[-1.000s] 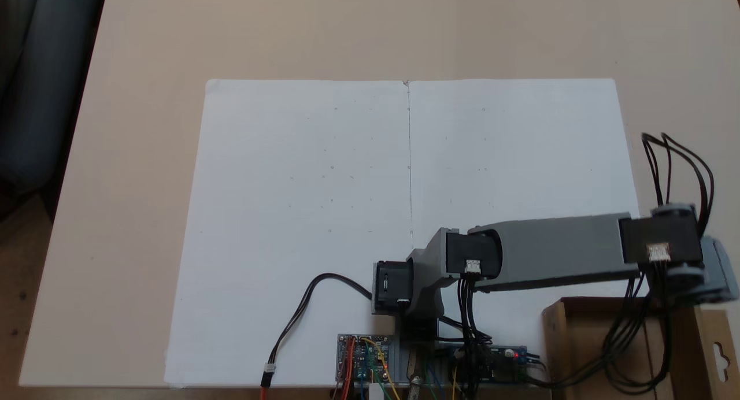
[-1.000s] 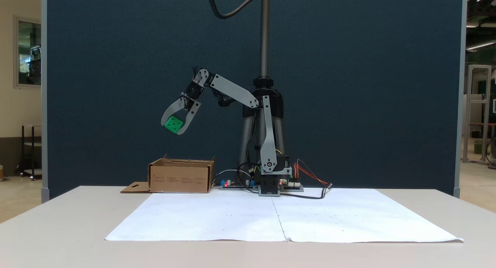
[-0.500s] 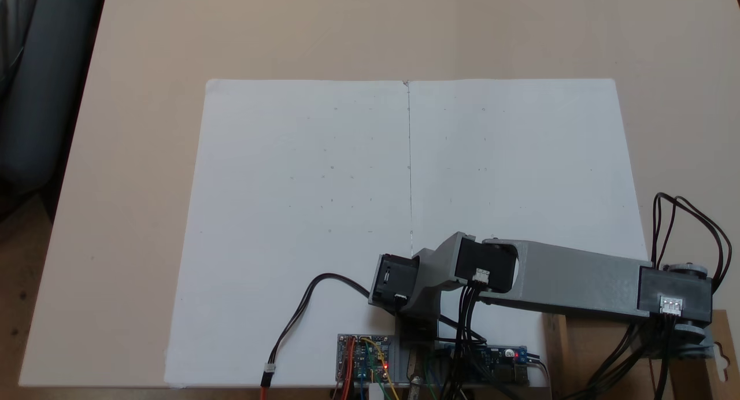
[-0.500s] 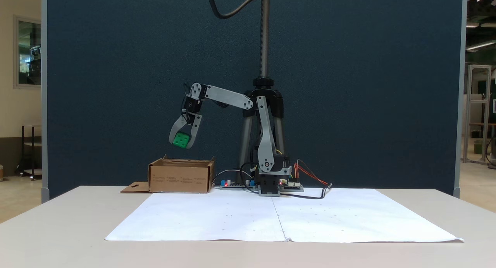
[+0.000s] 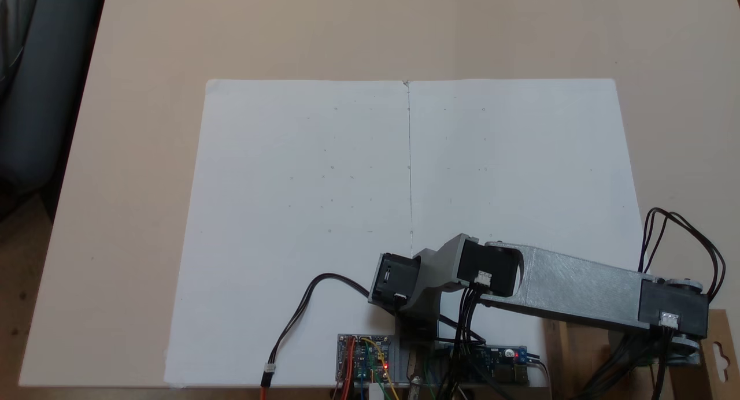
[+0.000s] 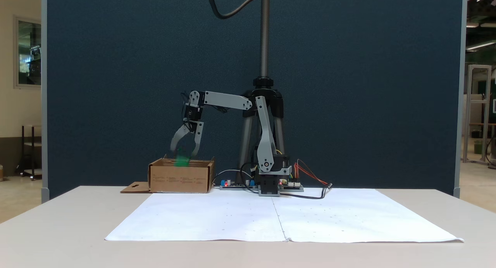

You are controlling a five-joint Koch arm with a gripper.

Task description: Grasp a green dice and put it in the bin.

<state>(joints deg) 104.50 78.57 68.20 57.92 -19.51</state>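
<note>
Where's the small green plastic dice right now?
In a fixed view, the green dice is a blur at the brown cardboard box's top rim, just below the open hand.

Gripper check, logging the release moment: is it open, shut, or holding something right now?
Gripper: open, jaws spread, holding nothing; the blurred green dice is below it at the bin rim.

The small bright green plastic cube (image 6: 181,161) is showing up as a blurry green smear against the plain brown shallow cardboard box (image 6: 180,180). The light grey plastic tool (image 6: 184,150) is hanging off black motor blocks, same grey-and-black on the arm (image 5: 578,287). White paper sheets (image 5: 347,186) with tiny dark specks are covering the beige worktop (image 5: 144,70). A dark blue panel (image 6: 348,86) is sitting behind.
</note>
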